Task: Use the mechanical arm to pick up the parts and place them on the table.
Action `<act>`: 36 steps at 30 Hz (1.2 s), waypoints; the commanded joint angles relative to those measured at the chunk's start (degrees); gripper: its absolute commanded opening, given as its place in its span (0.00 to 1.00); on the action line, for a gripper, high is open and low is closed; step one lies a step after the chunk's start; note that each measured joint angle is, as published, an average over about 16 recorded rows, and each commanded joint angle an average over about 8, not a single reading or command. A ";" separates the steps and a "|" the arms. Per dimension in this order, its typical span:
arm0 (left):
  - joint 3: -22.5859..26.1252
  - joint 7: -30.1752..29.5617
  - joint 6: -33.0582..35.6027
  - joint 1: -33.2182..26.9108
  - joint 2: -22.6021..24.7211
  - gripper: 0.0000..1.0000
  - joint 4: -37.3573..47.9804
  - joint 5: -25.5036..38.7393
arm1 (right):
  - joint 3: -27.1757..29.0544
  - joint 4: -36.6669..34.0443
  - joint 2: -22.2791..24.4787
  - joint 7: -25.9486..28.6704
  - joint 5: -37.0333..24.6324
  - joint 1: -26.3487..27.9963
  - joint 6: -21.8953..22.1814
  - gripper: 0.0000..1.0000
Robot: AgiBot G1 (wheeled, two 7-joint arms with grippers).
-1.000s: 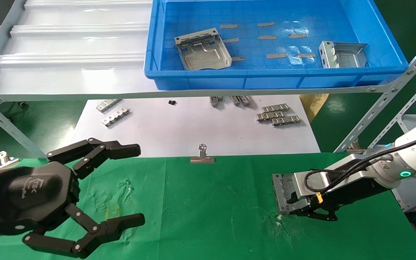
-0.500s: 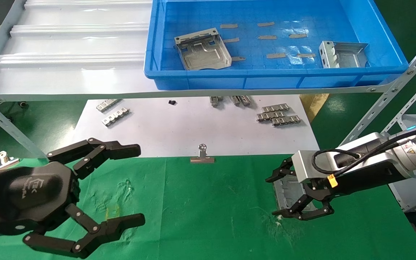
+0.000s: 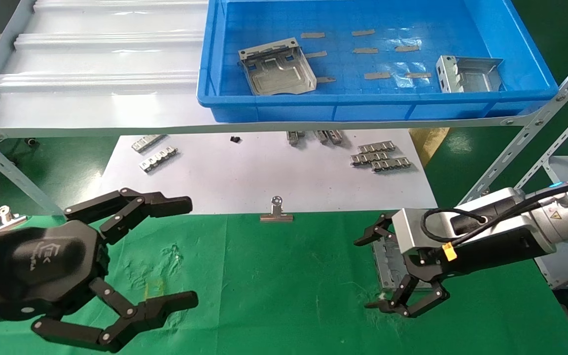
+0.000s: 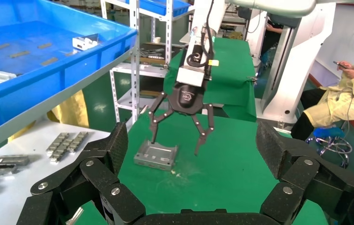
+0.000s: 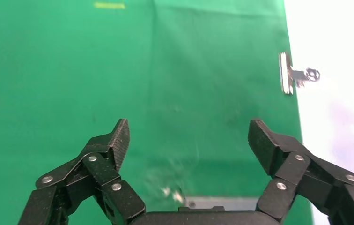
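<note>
One silver part (image 3: 386, 257) lies flat on the green table (image 3: 274, 286), partly hidden under my right gripper (image 3: 364, 274). That gripper is open and empty, with its fingers spread just above and either side of the part. The left wrist view shows the part (image 4: 156, 155) below the open right gripper (image 4: 175, 146). The right wrist view shows only the part's edge (image 5: 226, 203) below the open gripper (image 5: 190, 136). Two more parts (image 3: 276, 66) (image 3: 467, 74) lie in the blue tray (image 3: 363, 106). My left gripper (image 3: 189, 250) is open and empty, parked at the near left.
The tray sits on a raised shelf whose slanted metal struts (image 3: 525, 138) run down on the right. Behind the cloth, a white sheet (image 3: 264, 172) carries small ridged strips (image 3: 380, 157). A binder clip (image 3: 276, 212) holds the cloth's far edge.
My right gripper was low and shut on the part a second ago. It has opened and lifted, and the part stays on the cloth. The left arm has not moved.
</note>
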 commanded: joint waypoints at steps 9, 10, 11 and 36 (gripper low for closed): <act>0.00 0.00 0.00 0.00 0.00 1.00 0.00 0.00 | 7.95 5.35 2.35 3.40 5.03 -7.13 0.38 1.00; 0.00 0.00 0.00 0.00 0.00 1.00 0.00 0.00 | 8.78 5.91 2.60 3.76 5.55 -7.87 0.41 1.00; 0.00 0.00 0.00 0.00 0.00 1.00 0.00 0.00 | 9.58 6.44 2.83 4.10 6.05 -8.59 0.45 1.00; 0.00 0.00 0.00 0.00 0.00 1.00 0.00 0.00 | 30.08 20.23 8.89 12.88 19.01 -26.97 1.42 1.00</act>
